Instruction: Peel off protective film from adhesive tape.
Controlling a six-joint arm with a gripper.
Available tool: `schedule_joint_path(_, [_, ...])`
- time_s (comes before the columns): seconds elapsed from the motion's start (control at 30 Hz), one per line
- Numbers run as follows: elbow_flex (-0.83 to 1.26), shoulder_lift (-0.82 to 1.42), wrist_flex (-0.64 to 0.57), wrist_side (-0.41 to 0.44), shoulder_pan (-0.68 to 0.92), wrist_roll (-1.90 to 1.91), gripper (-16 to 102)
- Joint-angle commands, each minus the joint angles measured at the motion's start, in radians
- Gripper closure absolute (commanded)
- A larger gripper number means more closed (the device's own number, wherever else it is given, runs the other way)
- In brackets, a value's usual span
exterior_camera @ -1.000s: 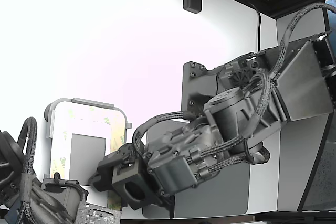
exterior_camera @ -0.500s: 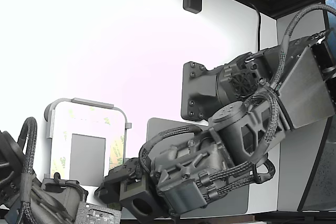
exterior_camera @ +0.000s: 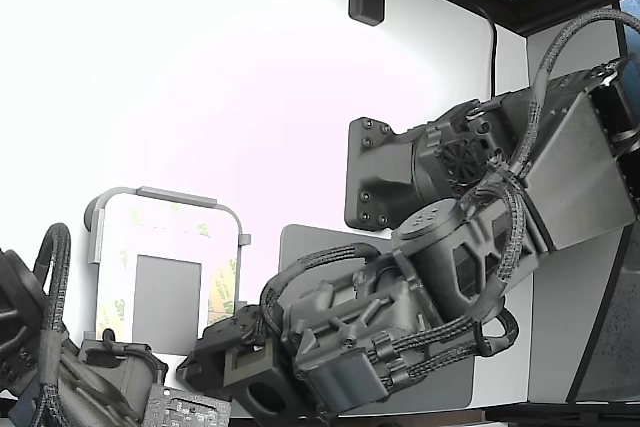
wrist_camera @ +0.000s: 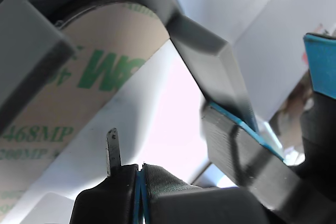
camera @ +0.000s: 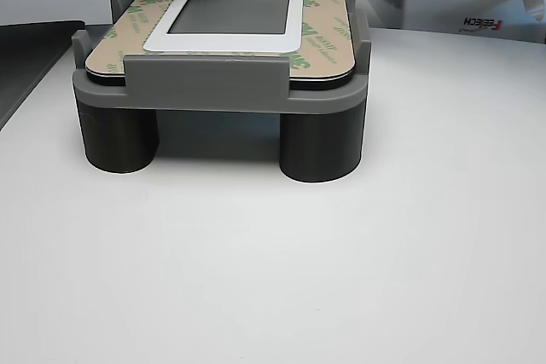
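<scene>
1. Exterior view: 
   - In the lower left of the frame, the protective film (exterior_camera: 226, 285) lying as a pale yellow-green band around a white panel (exterior_camera: 168, 242), inside a grey frame (exterior_camera: 165, 195).
   - A small grey square (exterior_camera: 166, 289) at the panel's middle.
   - In the lower centre, the gripper (exterior_camera: 212, 359) low beside the frame's lower right corner, its tips hidden behind dark housings.
   - Impossible to tell here whether the pincer is spread or pressed together.

2. Wrist view: 
   - Very close to the protective film (wrist_camera: 79, 93), flat under the curved grey frame (wrist_camera: 205, 51), with green "3M" and "468MP" print legible.
   - Two dark pieces meeting along a thin blue seam, a small grey tab (wrist_camera: 112, 149) standing from one of them.
   - Two blue-edged dark pads (wrist_camera: 239, 145) apart from each other.
   - Unclear which of these parts form the pincer, so its state cannot be told.

3. Other view: 
   - In the upper centre, the grey frame (camera: 205, 91) raised on two dark round legs (camera: 320, 142).
   - The protective film (camera: 322, 38) flat around the white panel (camera: 230, 42).
   - Dark blurred shapes at the top edge.
</scene>
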Motion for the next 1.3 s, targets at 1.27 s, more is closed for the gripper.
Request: schedule_joint_path(1.27, [0.014, 0.032, -0.049, -0.029, -0.005, 0.026, 97])
